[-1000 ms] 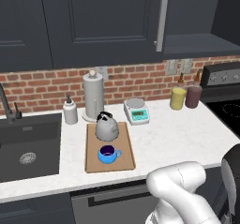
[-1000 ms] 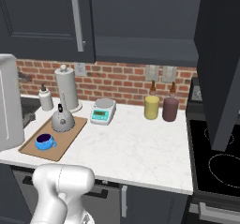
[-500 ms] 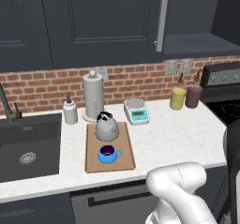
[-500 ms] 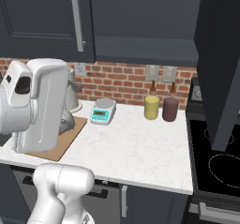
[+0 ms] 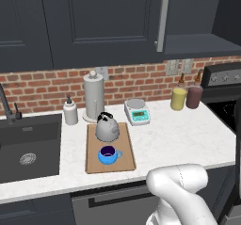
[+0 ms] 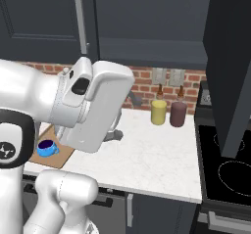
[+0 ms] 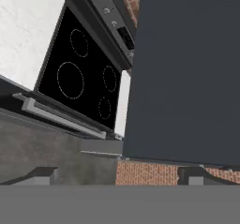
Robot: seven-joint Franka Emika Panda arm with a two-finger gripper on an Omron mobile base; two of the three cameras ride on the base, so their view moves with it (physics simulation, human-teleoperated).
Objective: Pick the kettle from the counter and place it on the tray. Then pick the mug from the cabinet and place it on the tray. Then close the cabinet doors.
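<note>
The grey kettle (image 5: pixel 107 127) and the blue mug (image 5: pixel 108 154) both stand on the wooden tray (image 5: pixel 123 158) on the white counter (image 5: pixel 179 134). In the right base view my arm covers the kettle; the mug (image 6: pixel 46 148) and a corner of the tray (image 6: pixel 58 158) show beside it. The cabinet (image 5: pixel 197 45) shows its dark shelf. One of the cabinet doors (image 6: pixel 230 66) hangs open at the right, and the door with the bar handle (image 5: pixel 162 19) looks shut. In the hand view my gripper (image 7: pixel 117 174) is open and holds nothing, facing the open door (image 7: pixel 187 78).
A dark sink (image 5: pixel 28 144) lies left of the tray. A paper-towel roll (image 5: pixel 93 97), soap bottle (image 5: pixel 70 112) and scale (image 5: pixel 137 112) stand behind it. Yellow (image 5: pixel 178 98) and purple (image 5: pixel 193 96) bottles sit near the stove (image 7: pixel 75 73).
My arm has swung up and across the right base view, now covering the kettle and most of the tray. Kettle, mug and tray have stayed put.
</note>
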